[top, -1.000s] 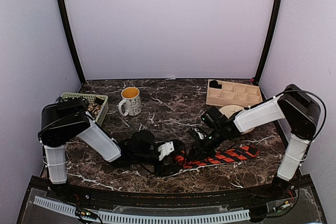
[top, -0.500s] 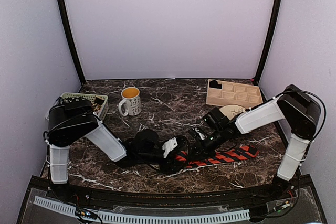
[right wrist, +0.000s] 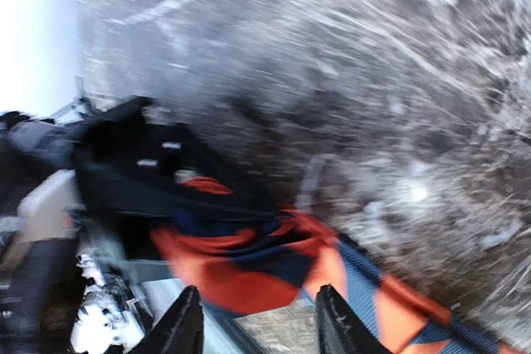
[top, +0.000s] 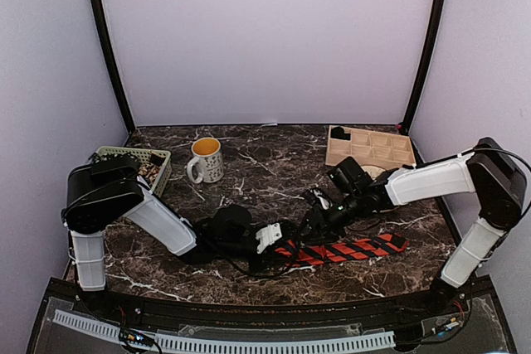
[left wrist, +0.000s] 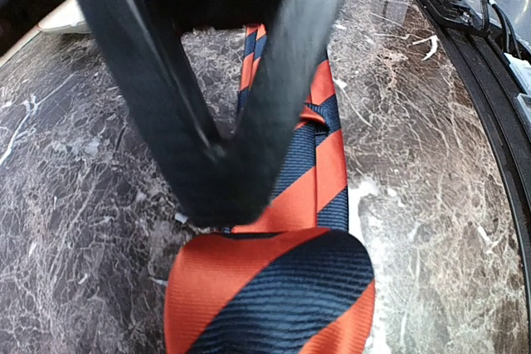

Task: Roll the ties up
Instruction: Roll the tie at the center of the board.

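Holding dark item (top: 338, 133): tray (top: 375, 152) corner compartment; tie (top: 365, 248) outside.

The right gripper (top: 315, 221) let go of the striped tie (top: 365, 247), opened up and lifted away. The left gripper (top: 284, 241) squeezed onto the tie.

Orange-red and navy diagonal stripes on the tie (left wrist: 282, 288); dark, white-veined marble table (top: 265, 163).
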Tool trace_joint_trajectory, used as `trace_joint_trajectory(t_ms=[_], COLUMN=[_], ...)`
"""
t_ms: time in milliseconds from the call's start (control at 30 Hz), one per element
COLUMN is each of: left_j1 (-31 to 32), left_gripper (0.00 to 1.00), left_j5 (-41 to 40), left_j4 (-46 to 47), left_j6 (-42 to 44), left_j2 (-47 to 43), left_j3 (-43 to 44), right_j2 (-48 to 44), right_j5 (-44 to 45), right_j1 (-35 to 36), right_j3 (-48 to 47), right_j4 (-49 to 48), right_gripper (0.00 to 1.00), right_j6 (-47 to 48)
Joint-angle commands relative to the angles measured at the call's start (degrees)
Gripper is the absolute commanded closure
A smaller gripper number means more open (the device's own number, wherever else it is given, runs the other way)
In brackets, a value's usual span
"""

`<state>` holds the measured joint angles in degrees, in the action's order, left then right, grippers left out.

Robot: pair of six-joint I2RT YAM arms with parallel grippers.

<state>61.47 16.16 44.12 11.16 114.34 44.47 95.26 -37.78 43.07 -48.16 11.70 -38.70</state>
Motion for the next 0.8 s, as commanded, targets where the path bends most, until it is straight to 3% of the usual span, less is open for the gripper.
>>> trace_joint_trajectory(t_ms=[0,267,467,533,667,767], left_j1=[0.44,0.67,0.67,0.66,0.54,0.58], left_gripper=[0.73,0.71,0.70,0.64,0.41,0.29], left_j5=[-2.42,-2.66,-3.47,-3.73,-4.73,-5.25], left_j4=[-11.22,-11.61,-11.65,-11.55,-9.07,-7.87], left_j6=[1.59,1.01,0.81,0.46,-0.17,0.29], left_j2=[0.19,0.40,0.27,-0.06,-3.34,-6.14], left_j3=[-1.28,-1.31,-1.25,-1.09,-1.63,-1.24], right_j2=[-1.88,4.79,5.01,4.82,4.43,4.11], right_j5=[-4.76,-4.80,-2.35,-1.54,1.40,4.11], right_j1=[0.64,3.52,3.52,3.41,2.72,1.65], right_j3=[1.16,-1.85,-1.94,-1.27,1.25,3.14], right_j4=[-7.17,-6.35,-2.93,-1.71,0.33,1.89], right_gripper=[0.54,0.62,1.00,1.00,1.00,1.00], right_j6=[-6.66,-5.74,-3.79,-2.92,-0.76,0.84])
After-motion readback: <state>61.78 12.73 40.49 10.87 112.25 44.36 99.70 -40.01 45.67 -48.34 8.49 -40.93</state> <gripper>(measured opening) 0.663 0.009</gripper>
